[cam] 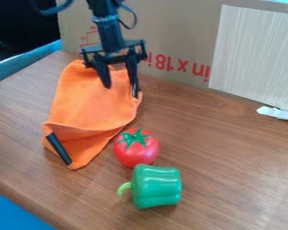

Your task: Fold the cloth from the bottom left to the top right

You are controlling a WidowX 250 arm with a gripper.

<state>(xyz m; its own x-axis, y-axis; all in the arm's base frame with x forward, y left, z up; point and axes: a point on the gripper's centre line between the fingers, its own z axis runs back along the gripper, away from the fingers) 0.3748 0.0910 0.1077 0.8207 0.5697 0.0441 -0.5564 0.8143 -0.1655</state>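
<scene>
- Hanging down over the upper part of the orange cloth [89, 101], the black two-finger gripper [120, 91] has its fingers spread well apart, released. One fingertip is over the fabric; the other is at its upper right edge, and whether it touches there I cannot tell.
- The black robot arm [108, 28] comes in from the top edge, with loops of cable around it.
- The cloth lies on the left half of the wood-grain tabletop [231, 157], long and uneven in outline. A curved fold crosses its lower part, and below that it narrows to a corner near the tomato.
- A narrow black strip [58, 148] lies slantwise at the cloth's lower left, its upper end by the fold.
- The red toy tomato [136, 155], with a green star-shaped top, sits just beside the lower right edge of the cloth.
- The green toy bell pepper [158, 186] lies on its side just below the tomato, its pale stem pointing left.
- Behind stands a cardboard sheet [170, 27] with upside-down red print, a pale wood-grain panel [258, 54] against its right part.
- A crumpled white scrap [277, 113] lies at the foot of the panel.
</scene>
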